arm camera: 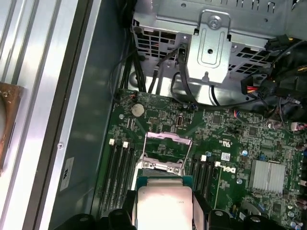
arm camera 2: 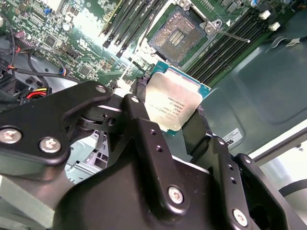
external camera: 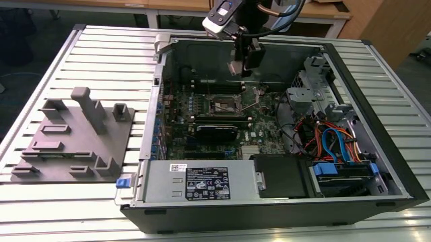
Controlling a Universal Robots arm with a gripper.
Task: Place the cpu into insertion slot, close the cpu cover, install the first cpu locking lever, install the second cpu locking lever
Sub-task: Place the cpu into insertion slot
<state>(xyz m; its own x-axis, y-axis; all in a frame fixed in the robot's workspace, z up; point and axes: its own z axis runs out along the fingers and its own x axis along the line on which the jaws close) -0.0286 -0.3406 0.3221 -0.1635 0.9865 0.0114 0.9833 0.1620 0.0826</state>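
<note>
My gripper [external camera: 244, 68] hangs over the far side of the open computer case, shut on the cpu [arm camera 2: 172, 103], a flat square chip with a dull silver top and a green edge. In both wrist views the black fingers [arm camera 2: 136, 103] press on two opposite sides of the cpu [arm camera: 163, 206]. The insertion slot [external camera: 225, 105] lies on the green board below and a little nearer than the gripper. Its dark contact field [arm camera 2: 176, 34] is uncovered. The cpu cover [arm camera: 165, 139], a thin silver frame, stands tilted up at the slot's edge. A thin locking lever [arm camera 2: 230, 34] sticks out beside the slot.
Long black memory slots [arm camera: 120, 163] flank the socket. A black card [external camera: 215, 132] lies nearer on the board. The case also holds a power supply [external camera: 202, 184], a drive cage [external camera: 306, 96] and coloured cables [external camera: 330, 141]. A grey fixture [external camera: 74, 136] stands at the exterior view's left.
</note>
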